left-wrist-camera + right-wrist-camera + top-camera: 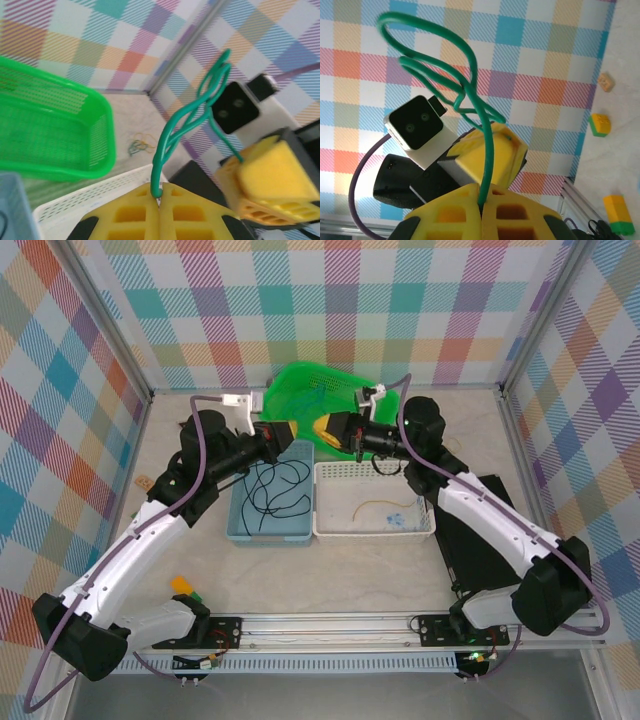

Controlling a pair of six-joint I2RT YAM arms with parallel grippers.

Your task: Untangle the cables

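- Left gripper (pixel 159 196): yellow padded jaws pressed together, pinching thin dark green flexible cable (pixel 165 135).
- Right gripper (pixel 481 200): jaws likewise pinching same green cable.
- Cable hangs in air between 2 grippers, over the baskets; middle twisted into several loops.
- Long black cable (pixel 272 490) lies in light blue plastic basket (pixel 268 537).
- Short tan-yellow cable (pixel 375 505) lies in white plastic basket (pixel 370 536).
- Risks, judged:
  - Straight pull apart may cinch loops into tighter knot.
  - Thin cable may slip from soft pads.
  - Grippers are close and may collide.

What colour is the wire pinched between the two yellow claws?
Green. The cable shows best in the right wrist view.
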